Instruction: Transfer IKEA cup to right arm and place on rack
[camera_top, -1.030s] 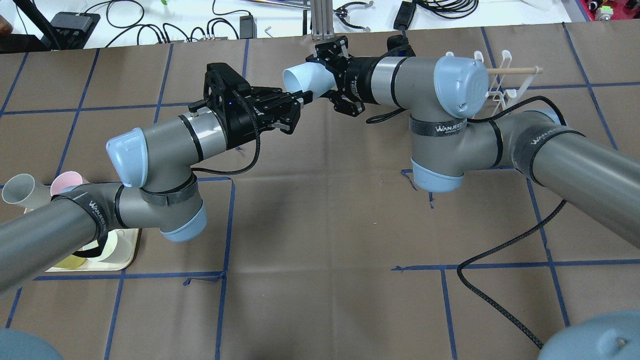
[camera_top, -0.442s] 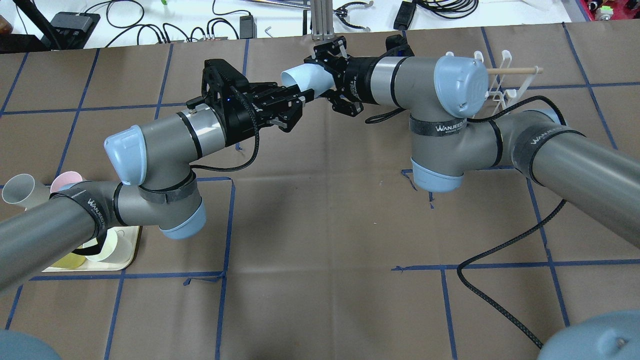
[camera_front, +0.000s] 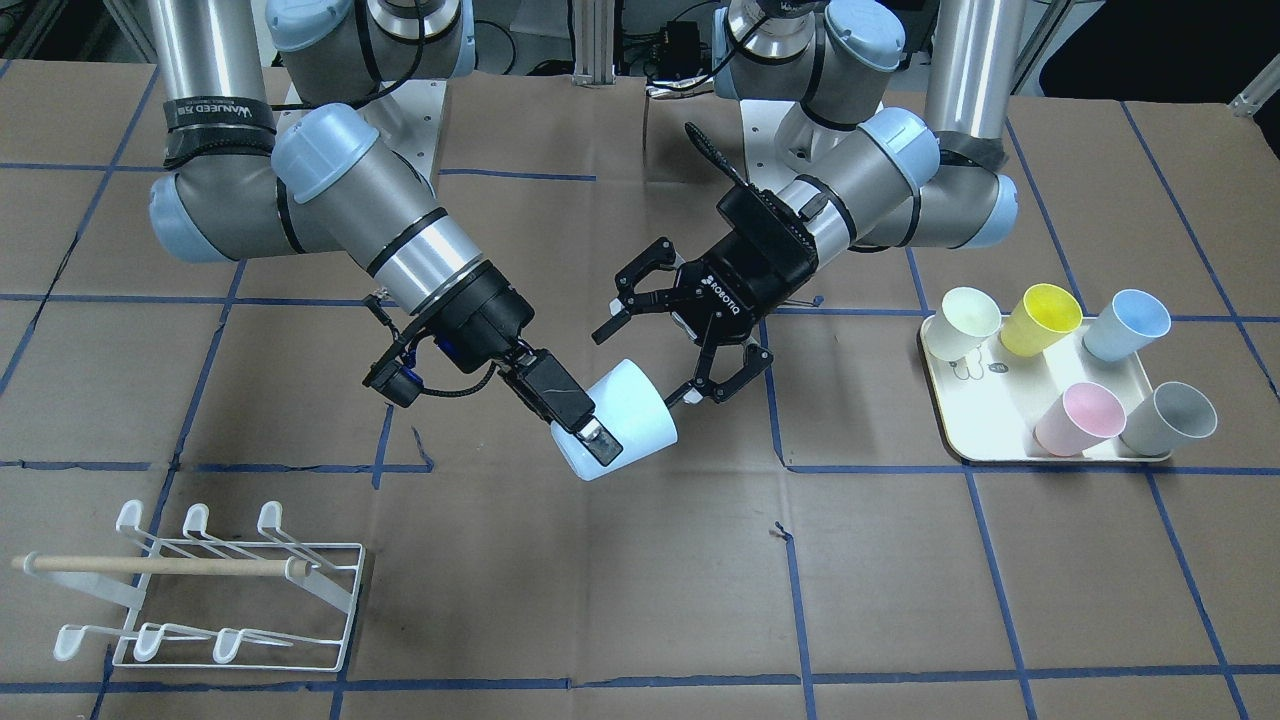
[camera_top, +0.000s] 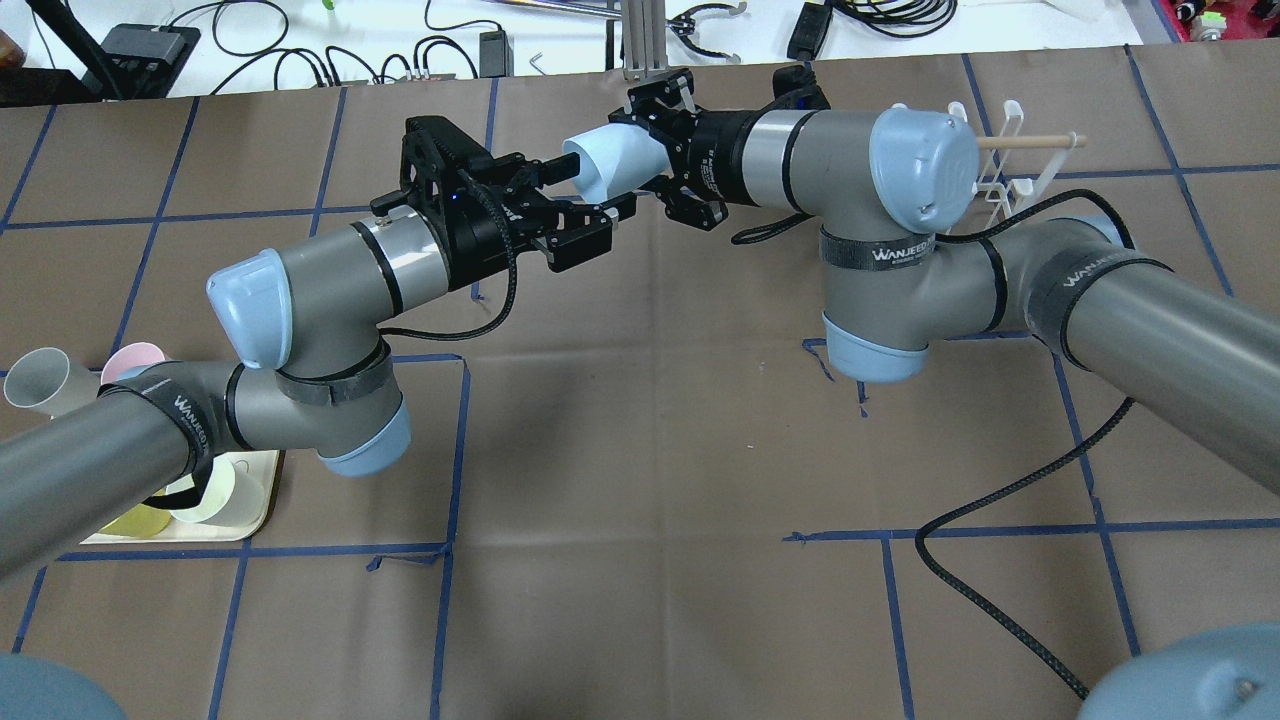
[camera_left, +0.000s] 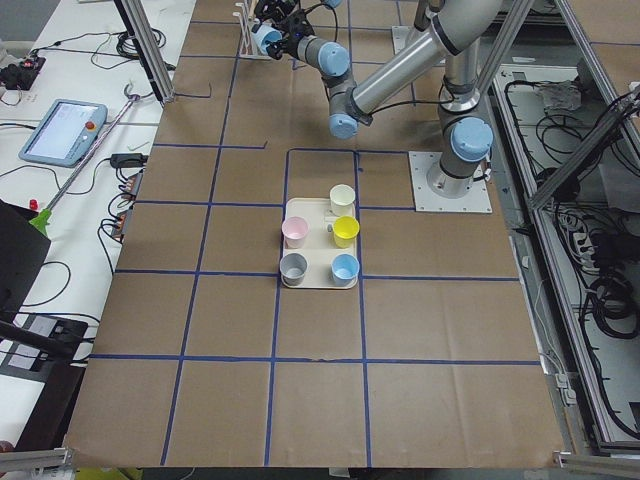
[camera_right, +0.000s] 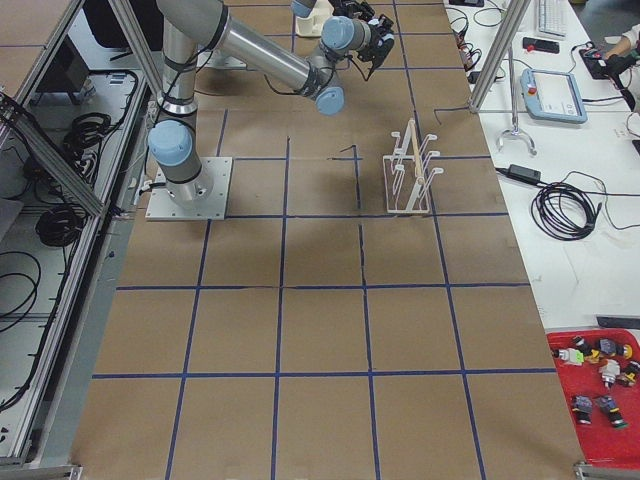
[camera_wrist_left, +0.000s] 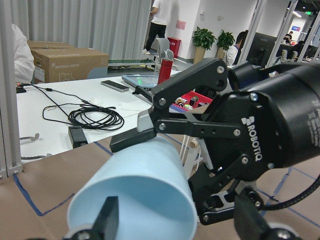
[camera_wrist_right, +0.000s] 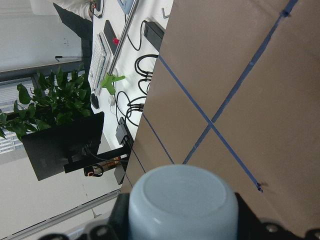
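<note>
Widening left gripper (camera_front: 643, 367) around cup (camera_front: 628, 412)

White "ROBOTIQ" ran along the left gripper (camera_front: 645, 367) at frame centre; "WANJEED" marked a black band (camera_top: 880, 258) on the right arm (camera_top: 1150, 330).

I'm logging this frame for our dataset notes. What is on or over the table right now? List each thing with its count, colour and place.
held cup: 1, pale blue, tilted in the air over the table's middle.
tray cups: 5, cream cup, yellow cup, blue cup, pink cup, grey cup, all on the tray.
tray: 1, cream, robot's left side.
rack: 1, white wire with wooden rod, robot's right side, no cup on it.
table: 1, brown cover, blue tape grid.
right tool: 1, black, shut on the held cup.
left tool: 1, black, open, at the cup's mouth end.
</note>
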